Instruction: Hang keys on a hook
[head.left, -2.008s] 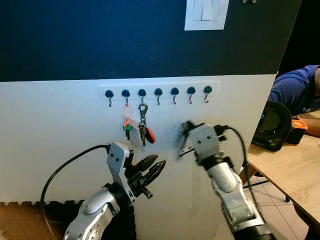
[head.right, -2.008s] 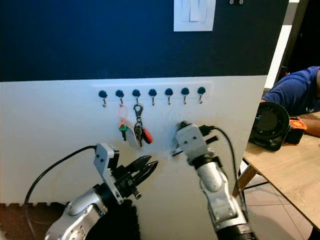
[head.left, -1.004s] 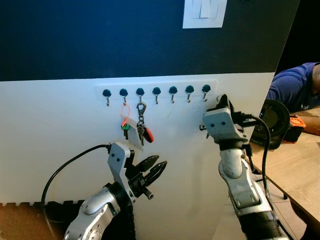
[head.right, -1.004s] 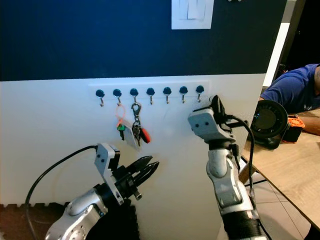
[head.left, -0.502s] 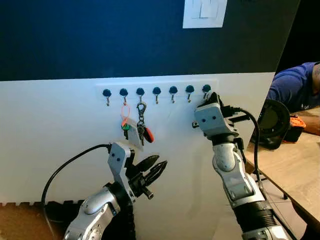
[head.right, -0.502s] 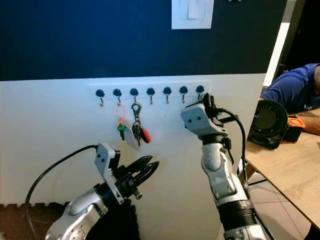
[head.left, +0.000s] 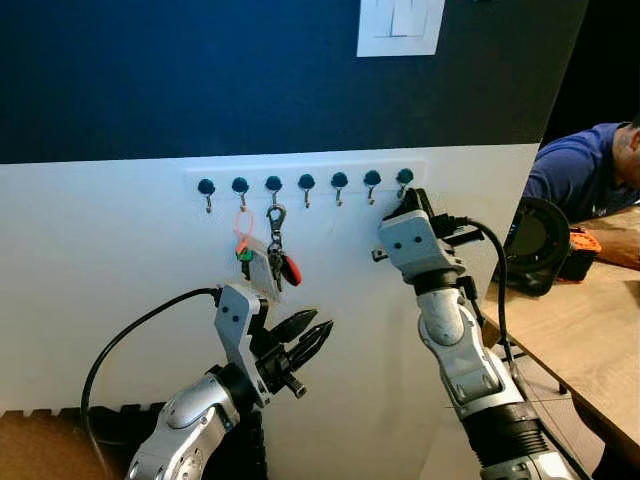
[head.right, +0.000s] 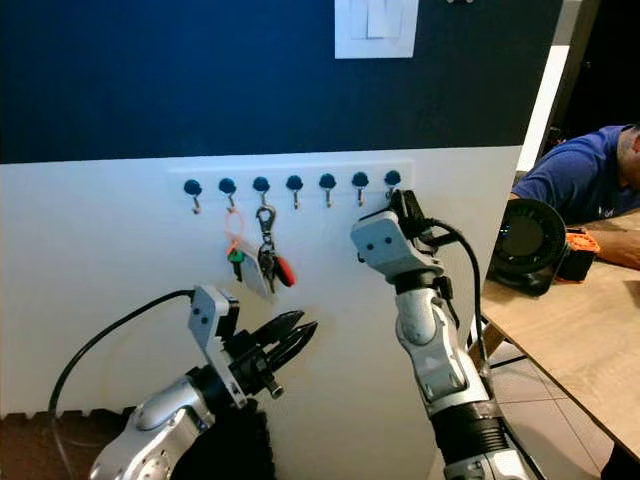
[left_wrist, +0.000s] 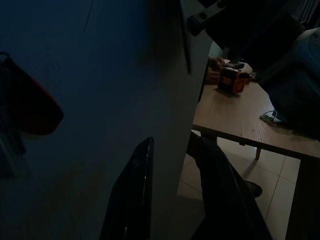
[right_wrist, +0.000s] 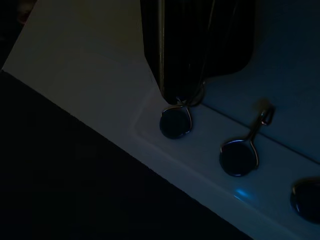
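Keys were hidden between the shut fingers of the right gripper (right_wrist: 181, 97), pressed up against the end hook (right_wrist: 175, 121) of the rail (head.left: 300, 170), evidently to seat a ring. Two key bunches (head.left: 265, 258) already hung. Left gripper (head.left: 305, 340) idled below, slightly parted.

The left wrist view is dim. The left gripper (left_wrist: 172, 192) points along a shadowed wall (left_wrist: 100, 100), its jaws parted, one black finger (left_wrist: 132, 200) lying close against the wall face. A dark red rounded shape (left_wrist: 35, 107), possibly a key fob, hangs against the wall. Beyond the wall's edge, a wooden table (left_wrist: 240, 122) stands on a tiled floor (left_wrist: 280, 200) and carries an orange-and-black object (left_wrist: 232, 80).
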